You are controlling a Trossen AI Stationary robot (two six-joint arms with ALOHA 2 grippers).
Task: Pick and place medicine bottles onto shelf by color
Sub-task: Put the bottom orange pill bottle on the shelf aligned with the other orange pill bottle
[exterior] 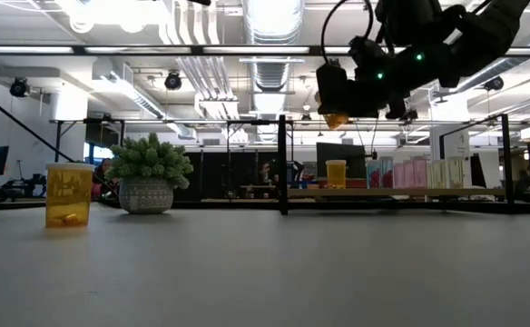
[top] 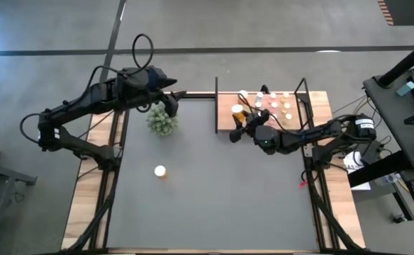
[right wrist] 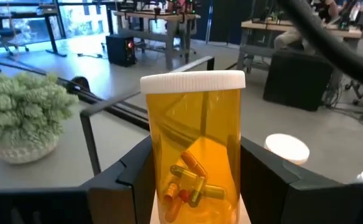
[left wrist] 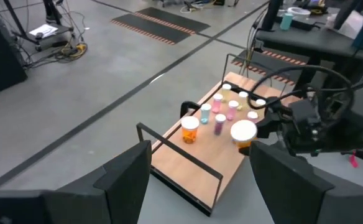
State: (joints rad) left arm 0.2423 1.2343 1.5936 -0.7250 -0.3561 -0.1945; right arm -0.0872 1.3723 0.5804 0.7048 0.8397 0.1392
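My right pincer (top: 244, 122) is clamped on an orange bottle (right wrist: 194, 149) above the shelf (top: 225, 120)

From above, small bottles (top: 278, 105) crowd the shelf and one orange bottle (top: 160, 171) stands alone mid-desk. Level view: mine hangs clear of the board. Left wrist: my left pincer (left wrist: 200, 180) gapes apart, holding nothing. Right wrist: capsules show inside the bottle, the plant (right wrist: 23, 115) beyond

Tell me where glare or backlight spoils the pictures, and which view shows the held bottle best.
Low view: bright ceiling lamps glare, so the right pincer shows as a dark silhouette. Right wrist view: the clear orange plastic bottle with a white cap is sharp and evenly lit, its capsules visible. High view: a pale reflection lies on the floor at the top left; the light-brown wooden shelf is clear.
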